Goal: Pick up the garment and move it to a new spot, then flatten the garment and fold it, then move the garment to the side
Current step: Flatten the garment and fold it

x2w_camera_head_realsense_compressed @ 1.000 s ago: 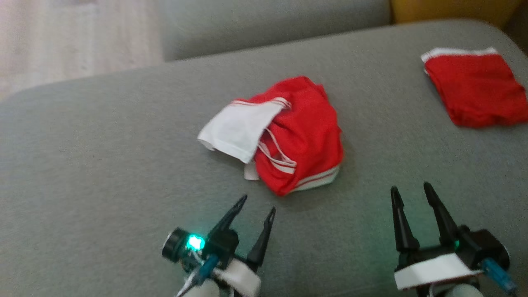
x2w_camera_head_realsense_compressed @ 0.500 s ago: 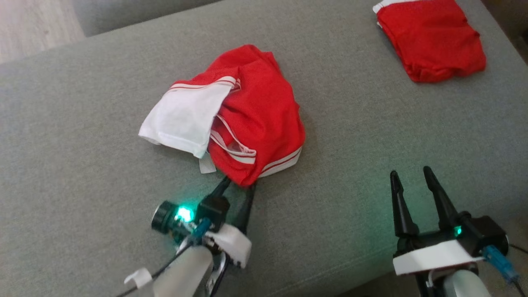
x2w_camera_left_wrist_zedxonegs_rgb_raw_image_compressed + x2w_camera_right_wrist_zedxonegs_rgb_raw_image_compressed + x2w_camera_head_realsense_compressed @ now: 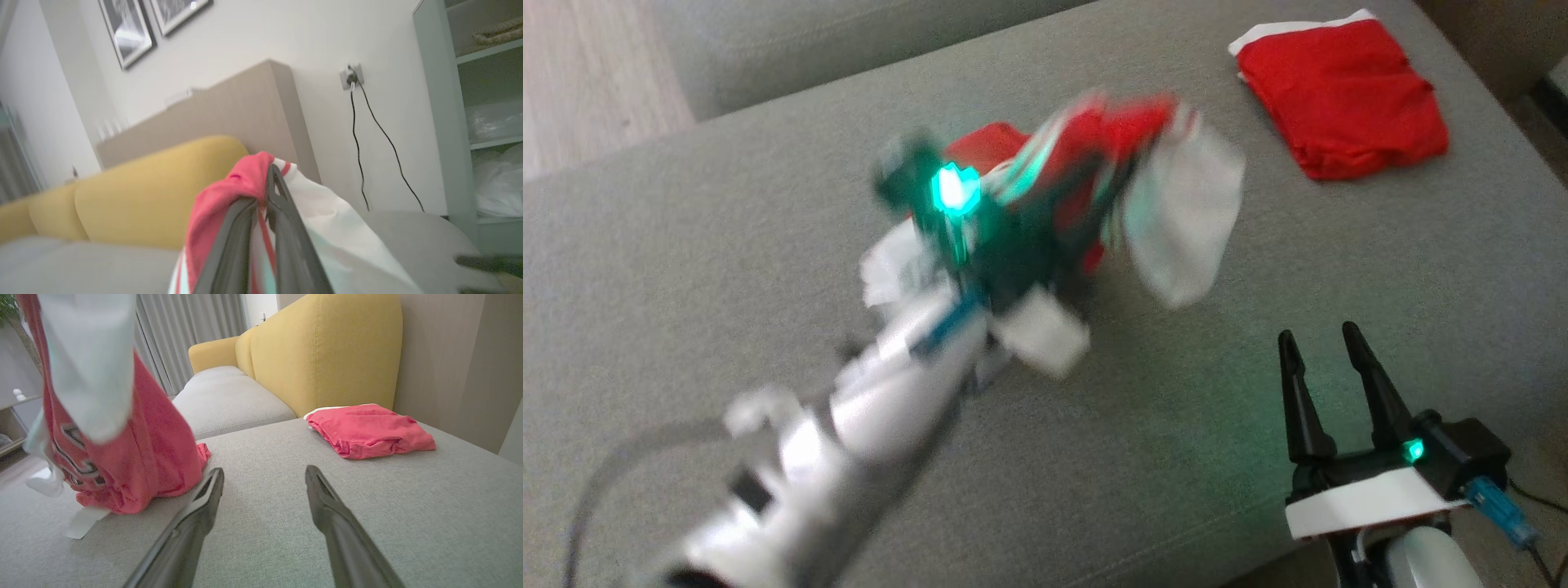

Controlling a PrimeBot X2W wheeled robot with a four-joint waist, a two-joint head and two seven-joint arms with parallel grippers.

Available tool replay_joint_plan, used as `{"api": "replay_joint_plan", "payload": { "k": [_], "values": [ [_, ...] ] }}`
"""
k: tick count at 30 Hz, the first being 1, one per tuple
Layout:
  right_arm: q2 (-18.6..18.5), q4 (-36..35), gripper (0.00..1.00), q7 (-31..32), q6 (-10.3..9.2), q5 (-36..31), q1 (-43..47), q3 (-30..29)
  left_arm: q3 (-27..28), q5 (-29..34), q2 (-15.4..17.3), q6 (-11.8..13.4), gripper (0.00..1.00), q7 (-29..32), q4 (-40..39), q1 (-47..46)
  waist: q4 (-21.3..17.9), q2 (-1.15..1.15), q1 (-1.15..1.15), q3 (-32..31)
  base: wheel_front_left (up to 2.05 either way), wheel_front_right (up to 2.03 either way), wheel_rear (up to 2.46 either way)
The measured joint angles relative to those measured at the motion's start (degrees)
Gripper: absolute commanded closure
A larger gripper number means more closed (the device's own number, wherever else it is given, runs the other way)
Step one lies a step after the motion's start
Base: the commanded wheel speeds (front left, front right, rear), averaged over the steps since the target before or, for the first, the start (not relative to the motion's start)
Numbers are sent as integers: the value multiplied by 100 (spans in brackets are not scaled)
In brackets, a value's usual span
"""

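The garment [image 3: 1111, 139], a red jersey with white sleeves, hangs lifted off the grey cushion [image 3: 686, 269], motion-blurred in the head view. My left gripper [image 3: 1094, 175] is shut on its red and white fabric. In the left wrist view the two fingers meet at their tips [image 3: 271, 173] with the garment [image 3: 229, 192] draped over them. In the right wrist view the garment [image 3: 139, 449] dangles at the left, black lettering showing, its lower edge touching the cushion. My right gripper [image 3: 1319, 333] is open and empty near the front right, and its spread fingers [image 3: 264, 475] rest low over the cushion.
A smaller folded red mesh piece [image 3: 1339, 98] with a white edge band lies at the far right of the cushion, also in the right wrist view [image 3: 367, 430]. A yellow backrest [image 3: 322, 355] stands behind it. Wood floor [image 3: 588, 73] lies beyond the cushion's far left edge.
My left gripper closed on the garment's near edge and swung it up and away from the cushion. The right gripper stayed open in place. The head camera shifted.
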Motion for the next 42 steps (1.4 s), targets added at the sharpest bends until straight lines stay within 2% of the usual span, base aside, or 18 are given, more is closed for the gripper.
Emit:
{"api": "replay_joint_plan", "payload": {
  "k": [4,8,12,16,17,20,21,22,26,30,34,37,42],
  "values": [
    [0,40,0,0,0,138,4,56,381,98,75,-148,100,-21,19,-1430,-134,0,0,-177,0,0,0],
    [-2,68,0,0,0,218,59,5,818,85,108,-175,100,-23,385,-2643,-142,0,0,-314,0,0,0],
    [-2,85,0,0,0,282,149,-52,1131,46,147,-199,100,-40,681,-3065,1,0,0,-338,0,0,0],
    [-2,68,0,0,0,285,170,-181,1470,-407,342,-174,100,-38,1110,-2429,255,0,0,-364,0,0,0],
    [-1,47,0,0,0,283,233,-253,1547,-727,457,-180,100,1,1373,-1659,401,0,1,-368,0,0,0],
    [-3,47,0,0,0,280,281,-364,1737,-1339,567,-204,100,143,1788,-298,633,0,0,-340,0,0,0],
    [-1,47,0,0,0,274,277,-357,1833,-1477,603,-203,46,142,1907,101,704,0,1,-319,0,0,0],
    [-1,47,0,0,0,263,275,-343,1922,-1580,651,-191,0,137,2004,427,768,0,1,-293,0,0,0],
    [-1,47,0,0,0,221,224,-334,2515,-1812,787,159,0,32,2034,1018,934,0,1,-163,0,0,0],
    [0,52,0,0,0,187,219,-372,2942,-1724,720,312,0,5,1314,1388,1073,0,1,-116,0,0,0],
    [0,56,0,0,0,178,218,-426,2950,-1178,673,479,0,2,843,2319,1158,0,1,-123,0,0,0],
    [-1,56,0,0,0,178,220,-457,2875,-749,695,502,0,2,614,2842,1223,0,0,-118,0,0,0],
    [0,54,0,0,0,178,219,-442,2362,160,1006,503,0,2,302,2693,1287,0,1,-37,0,0,0]
  ]
}}
